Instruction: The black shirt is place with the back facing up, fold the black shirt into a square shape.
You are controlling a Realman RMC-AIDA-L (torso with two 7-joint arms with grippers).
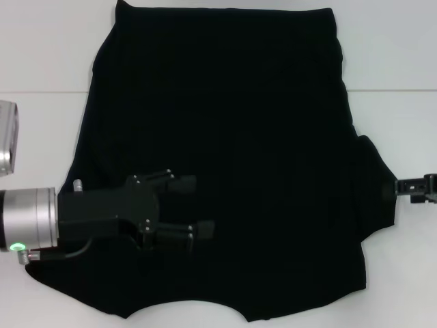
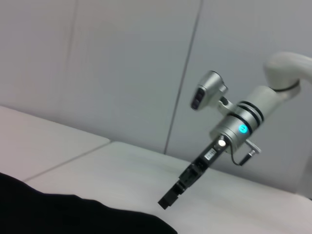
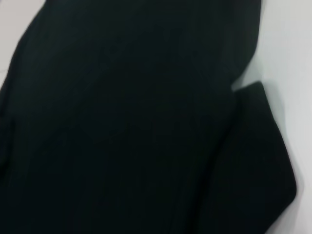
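The black shirt lies spread flat on the white table, filling most of the head view. My left gripper is over the shirt's near-left part, open, its two fingers spread wide and pointing right with only flat fabric below them. My right gripper is at the right edge, its tip meeting the end of the right sleeve. In the left wrist view the right gripper hangs tilted just above the table beside the shirt's edge. The right wrist view shows the shirt's body and sleeve.
A seam line crosses the white table. Bare table shows left and right of the shirt. The left wrist's silver camera housing sticks in at the left edge. A grey panelled wall stands behind the table.
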